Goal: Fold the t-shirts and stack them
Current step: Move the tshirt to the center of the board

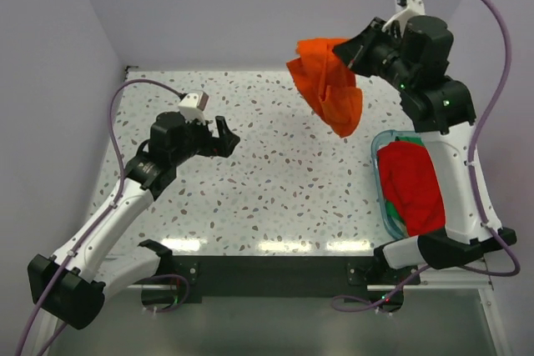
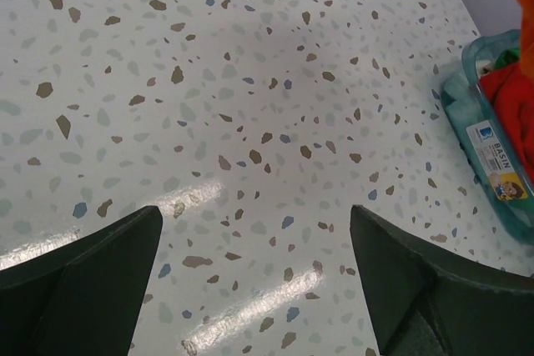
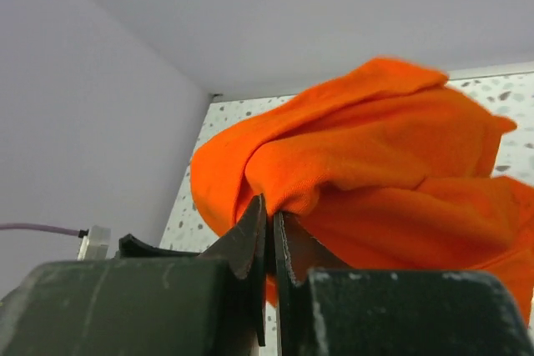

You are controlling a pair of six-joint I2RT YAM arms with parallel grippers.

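right gripper clamped tight on the orange t-shirt — left gripper spread wide, holding nothing.

at 1 o'clock in your top view, the orange t-shirt is bright, plain orange. at 4 o'clock the red t-shirt is a deeper red, with a scrap of green cloth beside it, in the clear bin with its teal rim. your table is white, speckled brown, grey and blue. the left arm and right arm are white with black joints, and the cables are purple.
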